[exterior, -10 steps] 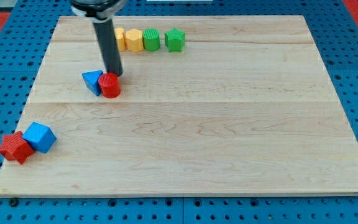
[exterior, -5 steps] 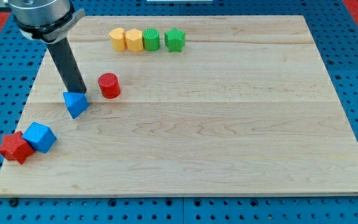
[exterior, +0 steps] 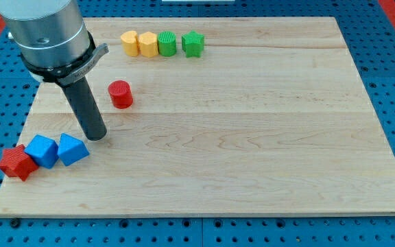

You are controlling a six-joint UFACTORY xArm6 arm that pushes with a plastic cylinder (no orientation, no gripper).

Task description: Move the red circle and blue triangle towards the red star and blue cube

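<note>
At the view's far left, near the bottom edge of the wooden counter (exterior: 252, 158), we find the red star (exterior: 16, 162) with the blue cube (exterior: 43, 150) touching its right side. The blue triangle (exterior: 72, 149) sits just right of the cube, touching it or very nearly so, so the three make a short row rising slightly toward the view's right. Our dark rod comes down from the grey arm housing at the view's upper left, and my tip (exterior: 97, 136) rests on the counter just above and to the right of the blue triangle, apparently a hair apart from it. We carry no pincer, so there is nothing to report as open or closed. Further right and higher up, the red circle (exterior: 121, 93) stands alone, well apart from the group at the left. Along the view's top edge runs a row of four blocks: an orange one (exterior: 129, 42), a yellow one (exterior: 147, 44), a green cylinder (exterior: 166, 44) and a green star-like block (exterior: 193, 43).
</note>
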